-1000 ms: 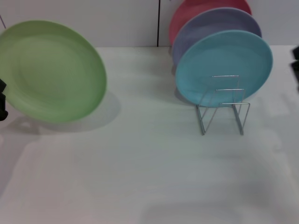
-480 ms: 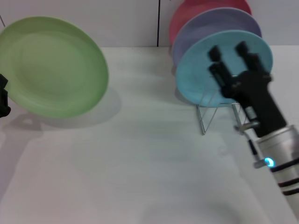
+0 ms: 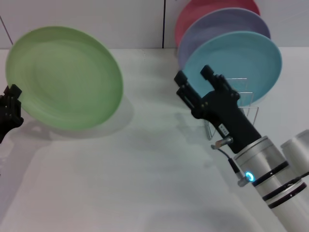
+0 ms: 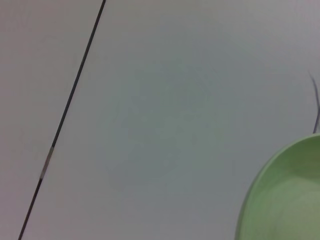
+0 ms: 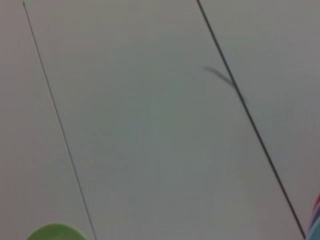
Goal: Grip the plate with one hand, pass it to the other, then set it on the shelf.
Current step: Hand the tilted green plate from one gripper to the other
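The light-green plate (image 3: 65, 77) hangs tilted above the table at the left, its face turned toward the centre. My left gripper (image 3: 9, 110) is shut on its lower left rim at the picture's edge. The plate's rim also fills a corner of the left wrist view (image 4: 290, 200), and a sliver of the plate (image 5: 57, 233) shows in the right wrist view. My right gripper (image 3: 194, 77) is open in mid-table, fingers pointing toward the plate with a wide gap between them. The wire shelf (image 3: 254, 110) stands right behind that arm, partly hidden by it.
Standing on the shelf are a turquoise plate (image 3: 251, 58), a lavender plate (image 3: 217, 26) behind it and a pink plate (image 3: 203, 9) at the back. A white wall runs behind the table (image 3: 120, 183).
My right arm has swung in from the right and moved left, now in front of the shelf and pointing at the plate. The left gripper has carried the plate a little right and down.
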You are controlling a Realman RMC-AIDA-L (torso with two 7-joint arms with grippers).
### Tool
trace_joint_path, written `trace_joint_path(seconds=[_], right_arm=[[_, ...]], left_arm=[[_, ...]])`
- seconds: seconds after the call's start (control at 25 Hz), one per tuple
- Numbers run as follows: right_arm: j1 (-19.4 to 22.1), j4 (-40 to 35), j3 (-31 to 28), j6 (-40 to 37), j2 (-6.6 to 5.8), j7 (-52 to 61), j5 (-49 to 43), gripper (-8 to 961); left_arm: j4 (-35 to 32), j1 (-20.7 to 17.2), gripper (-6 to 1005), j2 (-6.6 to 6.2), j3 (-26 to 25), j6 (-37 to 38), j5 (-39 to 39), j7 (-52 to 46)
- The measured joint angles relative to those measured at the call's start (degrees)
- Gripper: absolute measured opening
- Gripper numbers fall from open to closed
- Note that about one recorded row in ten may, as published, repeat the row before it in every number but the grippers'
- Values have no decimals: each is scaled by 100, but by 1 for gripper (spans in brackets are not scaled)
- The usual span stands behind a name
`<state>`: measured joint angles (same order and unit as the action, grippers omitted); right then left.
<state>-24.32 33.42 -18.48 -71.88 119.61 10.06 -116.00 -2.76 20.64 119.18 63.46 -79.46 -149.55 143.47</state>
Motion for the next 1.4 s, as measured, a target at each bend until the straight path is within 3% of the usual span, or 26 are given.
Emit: trace_joint_path(seconds=[0.32,1.4], right_arm=[[-80,88,123,487,1,-1,-11,751],[-449,320,137,1485,5,77,-147,749]], left_arm=[[489,224,55,-1,-4,33,5,232],[800,524,64,0,-80,5,85,304]])
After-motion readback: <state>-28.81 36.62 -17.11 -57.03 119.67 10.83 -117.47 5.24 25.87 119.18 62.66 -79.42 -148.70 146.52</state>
